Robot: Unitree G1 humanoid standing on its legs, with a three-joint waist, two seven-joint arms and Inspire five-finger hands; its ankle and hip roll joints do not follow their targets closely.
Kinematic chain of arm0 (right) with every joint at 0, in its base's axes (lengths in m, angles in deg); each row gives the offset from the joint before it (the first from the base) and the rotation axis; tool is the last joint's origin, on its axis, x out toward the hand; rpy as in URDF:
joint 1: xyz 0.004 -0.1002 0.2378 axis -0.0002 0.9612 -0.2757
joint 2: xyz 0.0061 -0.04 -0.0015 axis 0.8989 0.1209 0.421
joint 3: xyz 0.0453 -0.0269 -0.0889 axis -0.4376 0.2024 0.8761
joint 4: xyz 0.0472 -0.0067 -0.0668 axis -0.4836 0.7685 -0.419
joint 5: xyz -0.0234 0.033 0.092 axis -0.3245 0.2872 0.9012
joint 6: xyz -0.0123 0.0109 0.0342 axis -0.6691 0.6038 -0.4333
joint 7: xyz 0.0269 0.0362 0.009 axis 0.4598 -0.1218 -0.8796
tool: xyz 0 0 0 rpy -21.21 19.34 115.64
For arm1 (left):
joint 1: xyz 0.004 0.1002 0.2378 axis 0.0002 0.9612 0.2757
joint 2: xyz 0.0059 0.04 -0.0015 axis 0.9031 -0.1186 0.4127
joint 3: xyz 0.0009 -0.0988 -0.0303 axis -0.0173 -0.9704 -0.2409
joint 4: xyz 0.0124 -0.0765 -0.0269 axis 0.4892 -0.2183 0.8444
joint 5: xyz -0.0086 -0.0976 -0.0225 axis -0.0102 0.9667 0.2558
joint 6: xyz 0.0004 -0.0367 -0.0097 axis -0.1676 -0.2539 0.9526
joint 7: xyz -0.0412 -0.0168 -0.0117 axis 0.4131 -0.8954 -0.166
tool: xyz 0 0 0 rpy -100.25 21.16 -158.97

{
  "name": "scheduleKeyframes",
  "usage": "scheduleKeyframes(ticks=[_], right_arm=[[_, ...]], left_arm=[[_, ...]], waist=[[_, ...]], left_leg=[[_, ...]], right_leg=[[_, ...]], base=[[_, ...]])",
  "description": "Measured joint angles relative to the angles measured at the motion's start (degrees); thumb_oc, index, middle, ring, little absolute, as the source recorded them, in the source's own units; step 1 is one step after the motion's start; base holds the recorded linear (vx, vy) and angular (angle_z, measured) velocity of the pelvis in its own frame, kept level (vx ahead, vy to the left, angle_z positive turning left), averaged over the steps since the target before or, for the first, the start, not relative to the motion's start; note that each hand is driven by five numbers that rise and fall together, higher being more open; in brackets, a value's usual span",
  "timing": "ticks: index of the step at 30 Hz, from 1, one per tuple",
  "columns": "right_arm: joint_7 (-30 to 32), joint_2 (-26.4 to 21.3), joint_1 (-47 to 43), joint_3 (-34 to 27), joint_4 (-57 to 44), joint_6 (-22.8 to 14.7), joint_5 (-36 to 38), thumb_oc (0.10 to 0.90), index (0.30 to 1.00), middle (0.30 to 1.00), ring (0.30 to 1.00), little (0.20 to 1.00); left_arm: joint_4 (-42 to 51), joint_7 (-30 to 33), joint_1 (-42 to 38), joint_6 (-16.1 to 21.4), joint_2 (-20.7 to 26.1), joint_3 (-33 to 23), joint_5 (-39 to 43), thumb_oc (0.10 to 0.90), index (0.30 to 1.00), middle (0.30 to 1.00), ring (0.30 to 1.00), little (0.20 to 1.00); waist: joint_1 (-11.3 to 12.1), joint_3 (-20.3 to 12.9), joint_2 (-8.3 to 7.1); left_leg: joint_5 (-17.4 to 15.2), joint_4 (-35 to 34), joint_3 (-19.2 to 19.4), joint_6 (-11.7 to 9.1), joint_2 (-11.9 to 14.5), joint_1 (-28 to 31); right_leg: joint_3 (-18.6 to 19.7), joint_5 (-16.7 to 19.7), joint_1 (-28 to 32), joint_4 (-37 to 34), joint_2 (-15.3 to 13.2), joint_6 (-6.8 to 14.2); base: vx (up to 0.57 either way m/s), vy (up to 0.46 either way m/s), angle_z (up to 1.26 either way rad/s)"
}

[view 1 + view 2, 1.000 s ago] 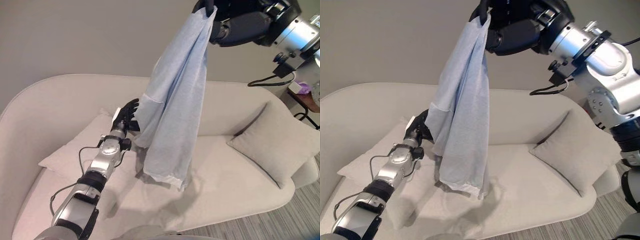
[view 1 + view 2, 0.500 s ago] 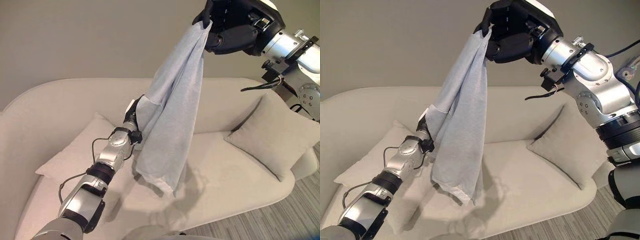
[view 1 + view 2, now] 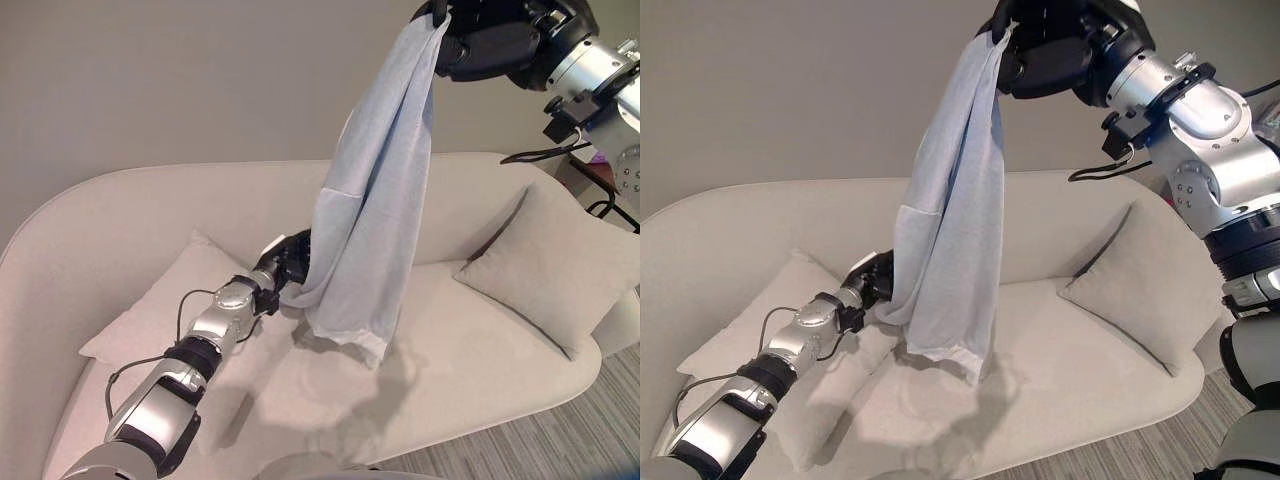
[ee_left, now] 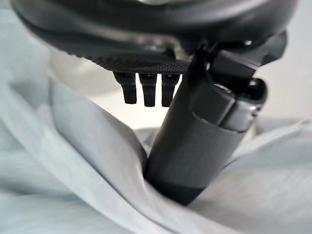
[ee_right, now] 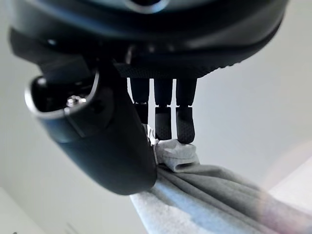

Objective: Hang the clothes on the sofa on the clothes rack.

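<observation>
A light blue-grey shirt [image 3: 375, 220] hangs full length in the air over the cream sofa [image 3: 480, 400]. My right hand [image 3: 490, 40] is raised high at the upper right and is shut on the shirt's top; in the right wrist view the thumb [image 5: 112, 146] and fingers pinch a bunched bit of the cloth [image 5: 195, 195]. My left hand [image 3: 283, 268] reaches out over the sofa seat to the shirt's lower left edge. In the left wrist view its thumb [image 4: 195, 146] presses into a fold of the cloth [image 4: 73, 161], fingers open. The hem hangs just above the seat.
A pale cushion [image 3: 160, 310] lies on the sofa's left half under my left arm, and another cushion [image 3: 560, 270] leans in its right corner. A small dark side table [image 3: 610, 185] stands beyond the sofa's right end. Grey striped floor [image 3: 560, 450] shows at the lower right.
My right hand has carried the shirt's top to the right. My left hand has moved to the right and now touches the shirt near its bottom edge, pulling that corner towards it.
</observation>
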Motion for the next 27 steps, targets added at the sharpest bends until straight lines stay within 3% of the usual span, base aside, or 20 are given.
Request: scheduleKeyframes(ticks=[14,19,27], right_arm=[[0.0,0.3,-1.1,0.5,-3.0,0.0,-0.3,0.400,0.300,0.300,0.300,0.300],[0.0,-0.1,-1.1,0.5,-4.2,0.0,-2.4,0.400,0.300,0.300,0.300,0.300],[-2.4,-10.9,-0.4,0.5,-5.9,0.0,-2.3,0.400,0.300,0.300,0.300,0.300]], left_arm=[[0.1,-0.8,2.4,-0.1,-3.5,0.1,1.2,0.800,0.900,0.900,0.900,0.900],[1.4,0.8,5.1,0.2,-3.6,-3.2,1.2,0.800,0.900,0.900,0.900,0.900],[3.0,1.4,14.6,0.9,0.1,-13.5,1.3,0.800,0.900,0.900,0.900,0.900]], waist=[[-0.2,0.0,0.00],[-0.6,0.0,-0.01],[0.6,0.0,-0.02]], left_leg=[[-0.3,0.0,1.2,0.0,0.0,0.5],[-0.4,0.0,1.2,0.0,0.0,0.6],[-0.5,0.0,1.2,0.0,0.1,0.7]], right_leg=[[1.3,0.0,-0.3,0.0,0.1,0.0],[1.3,0.0,-0.3,0.0,0.1,0.0],[1.2,0.0,-0.2,0.0,0.0,0.0]], base=[[0.00,0.004,-0.04],[0.00,0.000,0.00],[0.00,0.000,0.00]])
